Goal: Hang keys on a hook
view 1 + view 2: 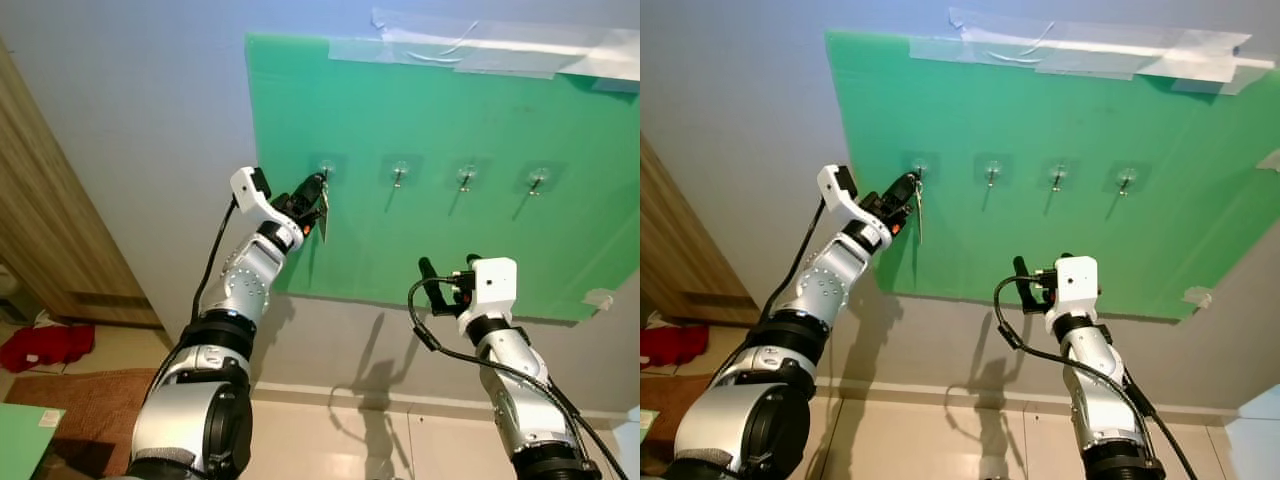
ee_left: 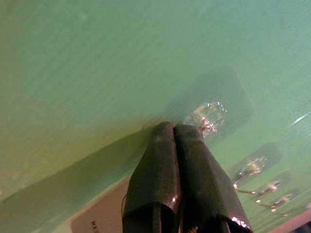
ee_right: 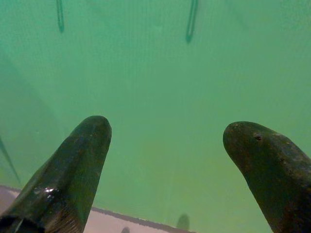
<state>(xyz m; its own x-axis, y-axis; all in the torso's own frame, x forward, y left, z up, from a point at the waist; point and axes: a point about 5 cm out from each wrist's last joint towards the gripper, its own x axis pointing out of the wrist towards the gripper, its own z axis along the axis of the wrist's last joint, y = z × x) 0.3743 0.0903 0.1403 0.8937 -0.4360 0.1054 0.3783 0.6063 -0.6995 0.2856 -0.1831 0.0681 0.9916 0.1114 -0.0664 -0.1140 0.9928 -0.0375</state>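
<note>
A green board [image 1: 450,150] on the wall carries a row of several small clear hooks. My left gripper [image 1: 318,184] is raised to the leftmost hook [image 1: 326,168], with its fingertips right at it. It is shut on the keys [image 1: 323,215], which dangle just below the hook. In the left wrist view the closed fingers [image 2: 165,160] touch the board beside the hook [image 2: 208,118]. I cannot tell whether the key ring is over the hook. My right gripper [image 1: 448,266] stands open lower down, facing the board's lower part [image 3: 155,73], with nothing between its fingers.
Three more hooks [image 1: 466,177] run to the right along the board. Clear tape [image 1: 480,50] holds the board's top edge. A wooden cabinet [image 1: 45,250] stands at the left, with a red cloth [image 1: 45,345] and a brown rug [image 1: 90,400] on the floor.
</note>
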